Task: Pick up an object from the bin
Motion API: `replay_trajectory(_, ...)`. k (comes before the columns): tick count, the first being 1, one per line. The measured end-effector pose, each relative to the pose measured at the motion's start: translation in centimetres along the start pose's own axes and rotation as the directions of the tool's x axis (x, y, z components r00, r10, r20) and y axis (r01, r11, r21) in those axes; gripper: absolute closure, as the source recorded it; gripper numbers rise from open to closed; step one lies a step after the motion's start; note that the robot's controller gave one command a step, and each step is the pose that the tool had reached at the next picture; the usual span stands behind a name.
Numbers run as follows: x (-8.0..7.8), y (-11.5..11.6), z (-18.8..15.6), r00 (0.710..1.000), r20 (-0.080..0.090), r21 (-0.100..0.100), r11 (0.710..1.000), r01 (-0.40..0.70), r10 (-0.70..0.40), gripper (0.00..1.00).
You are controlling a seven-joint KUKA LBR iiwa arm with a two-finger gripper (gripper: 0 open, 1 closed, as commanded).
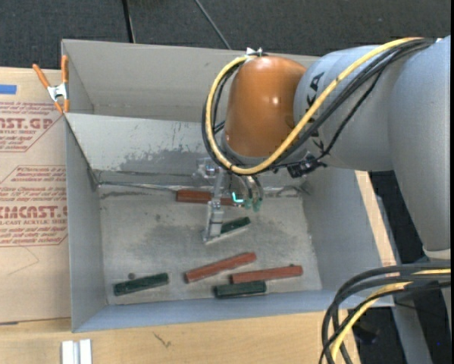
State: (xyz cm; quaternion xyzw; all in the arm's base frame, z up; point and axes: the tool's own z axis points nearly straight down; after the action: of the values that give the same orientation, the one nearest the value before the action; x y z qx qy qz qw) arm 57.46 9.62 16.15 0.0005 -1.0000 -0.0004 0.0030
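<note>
near gripper: dark green stick [236, 223], short flat bar, lying mid-floor of the bin
pose: tilting slightly, right end sitting higher in view
contact: left end lying right at the gripper [214, 234]; can't tell if it is being gripped or lifted
back: back red-brown stick [192, 196], lying almost level along the foot of the far wall, left of the gripper
front middle: long red-brown stick [220, 267], lying slanted, right end farther back
front right: right red-brown stick [266, 274], lying nearly level, just beside the long one
front edge: front green stick [240, 289], lying just below the right red-brown one
front left: left green stick [140, 283], lying alone, well apart
</note>
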Motion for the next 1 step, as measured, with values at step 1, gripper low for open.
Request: replay_trajectory(1, -0.20, -0.04, -0.41, 1.000, 0.008, 0.000, 1.000, 0.000, 0.000, 0.00)
